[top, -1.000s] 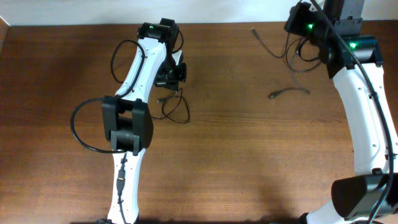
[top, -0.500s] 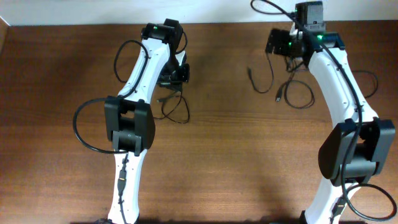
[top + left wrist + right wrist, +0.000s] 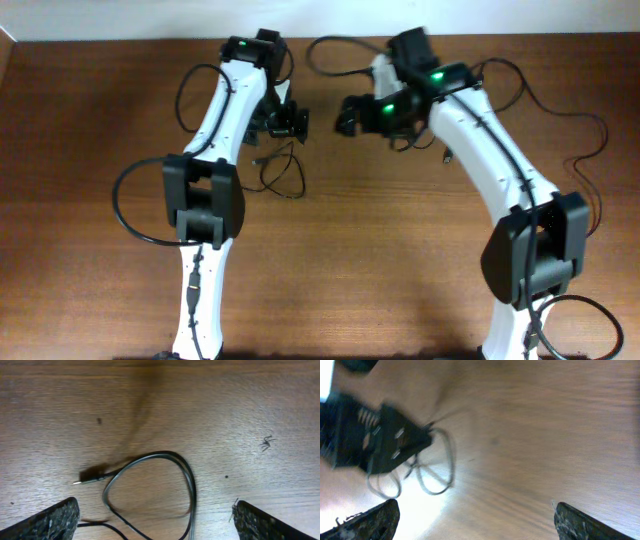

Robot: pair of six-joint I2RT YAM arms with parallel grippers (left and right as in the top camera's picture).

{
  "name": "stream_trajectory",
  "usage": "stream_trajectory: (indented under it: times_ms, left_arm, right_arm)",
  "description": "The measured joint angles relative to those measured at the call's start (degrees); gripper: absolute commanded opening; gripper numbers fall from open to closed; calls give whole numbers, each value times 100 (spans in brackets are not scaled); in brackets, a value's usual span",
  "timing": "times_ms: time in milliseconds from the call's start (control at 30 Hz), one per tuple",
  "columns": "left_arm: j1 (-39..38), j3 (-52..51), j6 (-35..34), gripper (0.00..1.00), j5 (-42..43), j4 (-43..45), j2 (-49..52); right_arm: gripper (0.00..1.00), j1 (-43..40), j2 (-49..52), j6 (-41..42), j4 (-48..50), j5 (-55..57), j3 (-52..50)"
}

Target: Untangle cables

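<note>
A thin black cable lies in loose loops on the wooden table, just in front of my left gripper. The left wrist view shows one loop with a small plug, running down between the wide-apart fingers of the left gripper, which is open and holds nothing. My right gripper hangs open a short way to the right, facing the left one. Its blurred wrist view shows the same cable loops beside the left gripper. Another cable end peeks out beside the right arm.
The bare wooden table stretches forward of both arms. Thick black robot cables loop off the left arm, and thin ones lie loose on the table by the right arm. The table's back edge meets a white wall.
The right arm has swung from the back right corner to the middle, close to the left gripper, and opened. The left gripper has opened over the cable loops.
</note>
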Motion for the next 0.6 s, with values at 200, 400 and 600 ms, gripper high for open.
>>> stream_trajectory:
  times_ms: [200, 400, 600]
  left_arm:
    - [820, 0, -2, 99, 629, 2, 0]
    - [1082, 0, 0, 99, 704, 24, 0]
    - [1049, 0, 0, 99, 732, 28, 0]
  right_arm:
    - [99, 979, 520, 824, 807, 9, -4]
    - [89, 2098, 1139, 1808, 1019, 1270, -15]
    - [99, 2417, 1139, 2802, 719, 1941, -15]
